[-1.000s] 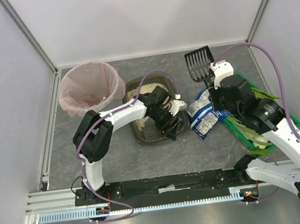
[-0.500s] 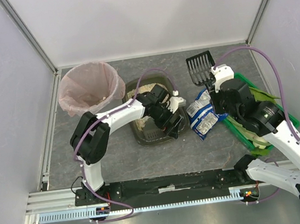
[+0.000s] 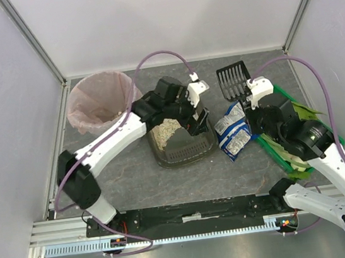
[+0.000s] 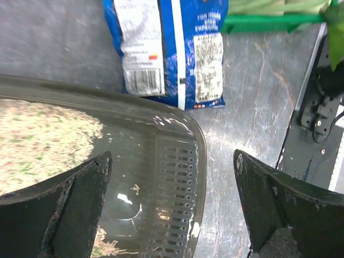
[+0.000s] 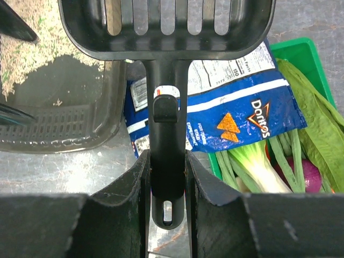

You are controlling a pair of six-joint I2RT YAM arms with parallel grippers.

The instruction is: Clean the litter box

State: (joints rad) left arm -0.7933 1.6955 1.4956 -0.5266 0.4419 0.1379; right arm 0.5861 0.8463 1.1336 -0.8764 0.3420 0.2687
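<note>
Grey tabletop: left claw released above litter box rim; right claw grasping scoop.

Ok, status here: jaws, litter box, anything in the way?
Left gripper: jaws open over litter box. Right gripper: jaws shut on scoop. Granules heaped at one end. Chip bag beside box, not blocking.

We'd call this a robot lab cell, not a home: blank white panels across the top of the frame, aluminium posts in the corners, slotted rail along the bottom edge.
</note>
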